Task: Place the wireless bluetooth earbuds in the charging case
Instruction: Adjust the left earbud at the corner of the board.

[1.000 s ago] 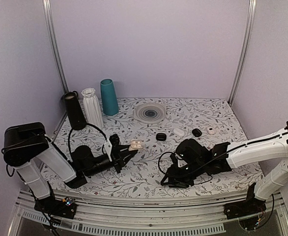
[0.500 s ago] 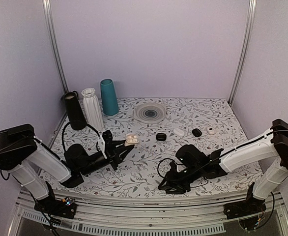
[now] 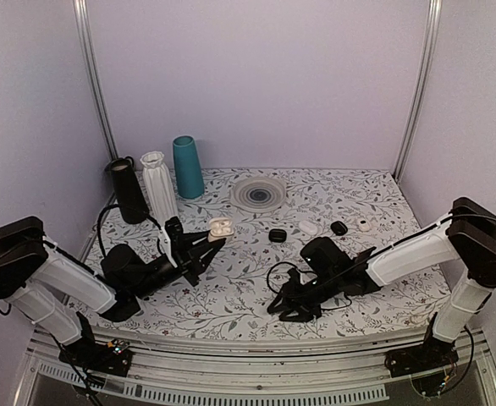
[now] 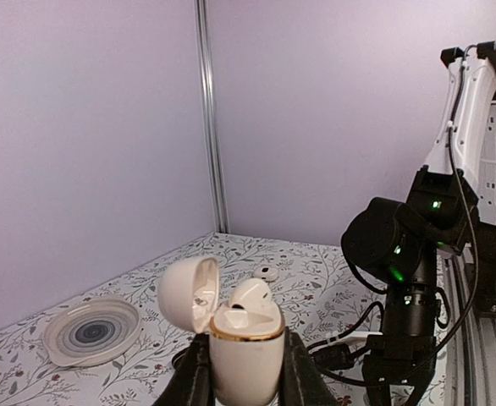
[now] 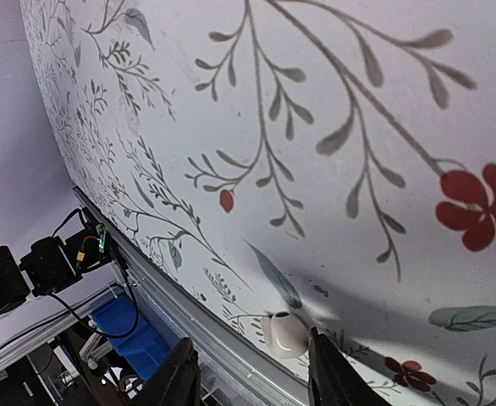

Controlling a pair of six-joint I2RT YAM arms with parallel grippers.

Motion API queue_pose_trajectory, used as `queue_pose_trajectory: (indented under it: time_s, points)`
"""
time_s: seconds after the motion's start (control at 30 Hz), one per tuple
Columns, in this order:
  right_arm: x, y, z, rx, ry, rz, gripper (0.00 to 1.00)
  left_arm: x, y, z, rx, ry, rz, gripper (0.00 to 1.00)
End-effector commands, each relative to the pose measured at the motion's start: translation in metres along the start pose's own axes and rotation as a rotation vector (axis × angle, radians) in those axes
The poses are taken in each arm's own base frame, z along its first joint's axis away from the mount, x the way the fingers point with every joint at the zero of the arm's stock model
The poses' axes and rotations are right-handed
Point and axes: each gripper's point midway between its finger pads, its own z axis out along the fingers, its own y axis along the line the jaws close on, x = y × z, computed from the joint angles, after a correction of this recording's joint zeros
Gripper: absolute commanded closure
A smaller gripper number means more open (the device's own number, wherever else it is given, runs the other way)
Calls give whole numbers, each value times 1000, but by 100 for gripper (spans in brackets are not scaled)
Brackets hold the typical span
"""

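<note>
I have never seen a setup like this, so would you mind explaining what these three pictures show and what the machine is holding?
These are two robot arms bolted at the near edge of a table with a flowered cloth. One picture is taken from above and behind them. The other two come from a small camera on each wrist, looking past that arm's own fingers.

The left gripper holds the charging case upright with its lid open, and what looks like one earbud sits in it. The right gripper is low over the cloth, its fingers open on either side of a loose white earbud.

At the back stand a black vase, a ribbed white vase and a teal vase, with a striped plate nearby. A small black item lies mid-table, too small to identify.
</note>
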Motion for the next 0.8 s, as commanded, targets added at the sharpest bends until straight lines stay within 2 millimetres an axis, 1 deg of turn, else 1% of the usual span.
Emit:
queue_pose_trajectory:
  time_s: [0.0, 0.1, 0.2, 0.33, 0.47, 0.53, 0.63, 0.7, 0.77]
  points:
    - [-10, 19, 2, -32, 4, -71, 56, -37, 9, 1, -34, -136, 24, 100]
    - [-19, 18, 2, 12, -26, -111, 56, -37, 9, 1, -35, -132, 26, 100]
    - [-26, 13, -5, 93, -68, -169, 56, -37, 9, 3, -37, -131, 32, 100]
    - [-23, 10, -18, 199, -124, -252, 57, -35, 10, 3, -43, -124, 39, 100]
    - [-16, 8, -24, 291, -152, -300, 57, -37, 11, 2, -46, -126, 43, 100]
    - [-10, 8, -21, 323, -148, -322, 59, -37, 11, 2, -46, -126, 45, 100]
    - [1, 3, -12, 380, -130, -350, 62, -38, 11, 3, -47, -123, 50, 100]
    - [3, 0, -6, 398, -126, -366, 63, -38, 11, 2, -47, -122, 52, 100]
    - [-2, -3, -6, 419, -142, -393, 64, -37, 12, 2, -50, -120, 55, 100]
